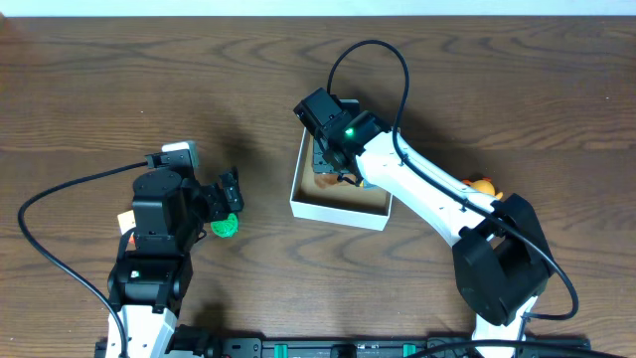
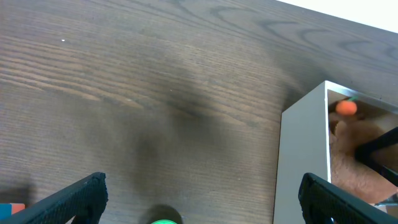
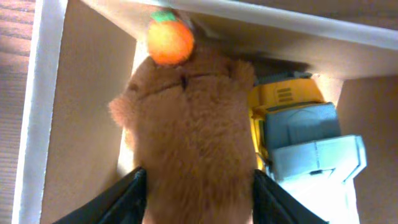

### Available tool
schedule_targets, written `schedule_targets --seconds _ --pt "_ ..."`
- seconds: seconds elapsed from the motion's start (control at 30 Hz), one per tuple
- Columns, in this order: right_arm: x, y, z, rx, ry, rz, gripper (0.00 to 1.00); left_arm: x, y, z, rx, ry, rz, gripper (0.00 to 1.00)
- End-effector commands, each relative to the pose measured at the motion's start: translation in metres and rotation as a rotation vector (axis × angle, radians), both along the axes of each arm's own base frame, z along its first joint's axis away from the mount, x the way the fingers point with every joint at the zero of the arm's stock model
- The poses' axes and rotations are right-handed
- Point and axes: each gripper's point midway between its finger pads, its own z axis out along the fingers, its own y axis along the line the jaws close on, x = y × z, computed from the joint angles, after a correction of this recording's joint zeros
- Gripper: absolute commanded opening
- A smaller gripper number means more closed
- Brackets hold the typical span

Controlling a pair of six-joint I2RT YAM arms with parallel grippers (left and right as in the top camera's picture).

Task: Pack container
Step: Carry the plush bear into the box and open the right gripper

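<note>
The container (image 1: 338, 213) is a small white box with a tan inside, at mid table. My right gripper (image 1: 333, 164) is down inside it, opening around a brown furry plush toy (image 3: 193, 118) with a small orange ball (image 3: 170, 41) on its head. The fingers (image 3: 199, 179) are at both flanks of the plush, near the box's wall (image 3: 43, 93). A yellow and blue-grey toy (image 3: 305, 137) lies in the box beside the plush. My left gripper (image 1: 231, 199) is open and empty (image 2: 203, 183), well above the table, near a green ball (image 1: 226, 227), left of the box (image 2: 303, 162).
An orange toy (image 1: 482, 185) lies on the table to the right of the box, partly behind my right arm. The green ball's top edge shows at the bottom of the left wrist view (image 2: 165, 220). The table is dark wood.
</note>
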Motion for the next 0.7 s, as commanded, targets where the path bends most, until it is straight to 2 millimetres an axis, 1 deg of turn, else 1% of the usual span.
schedule_targets --seconds 0.0,0.03,0.17,0.27,0.37,0.4,0.43,0.47,0.5,0.57,0.6,0.63,0.67 --pt "0.006 -0.006 0.017 -0.012 -0.055 -0.012 0.59 0.003 0.000 0.009 -0.009 -0.019 0.010 0.98" --pt "0.006 -0.006 0.017 -0.012 -0.056 -0.008 0.61 0.003 0.000 0.009 -0.009 -0.019 0.010 0.98" --pt "0.005 -0.007 0.017 -0.014 -0.053 -0.008 0.62 0.003 0.000 0.009 -0.009 -0.019 0.010 0.98" --pt "0.006 -0.006 0.020 -0.015 -0.061 0.006 0.57 0.003 0.000 0.009 -0.009 -0.019 0.010 0.98" --pt "0.008 -0.005 0.031 -0.017 -0.090 0.056 0.51 0.003 0.000 0.009 -0.009 -0.018 0.010 0.98" --pt "0.010 -0.008 0.040 -0.017 -0.113 0.057 0.51 0.003 0.000 0.009 -0.009 -0.018 0.010 0.98" --pt "0.013 -0.014 0.053 -0.022 -0.149 0.045 0.51 0.003 0.000 0.009 -0.009 -0.019 0.010 0.98" --pt "0.016 -0.018 0.060 -0.024 -0.172 0.034 0.51 0.003 0.000 0.009 -0.009 -0.019 0.010 0.98" --pt "0.021 -0.028 0.078 -0.028 -0.220 0.014 0.52 0.003 0.000 0.009 -0.009 -0.019 0.010 0.98" --pt "0.028 -0.047 0.104 -0.021 -0.275 -0.009 0.56 0.003 0.000 0.009 -0.009 -0.019 0.010 0.98" --pt "0.030 -0.062 0.117 -0.016 -0.293 -0.031 0.59 0.002 0.000 0.009 -0.009 -0.018 0.010 0.98" --pt "0.031 -0.077 0.125 -0.015 -0.299 -0.057 0.60 0.002 0.000 0.009 -0.009 -0.018 0.010 0.98" --pt "0.030 -0.097 0.133 -0.021 -0.297 -0.095 0.64 0.002 0.000 0.009 -0.009 -0.018 0.010 0.98"
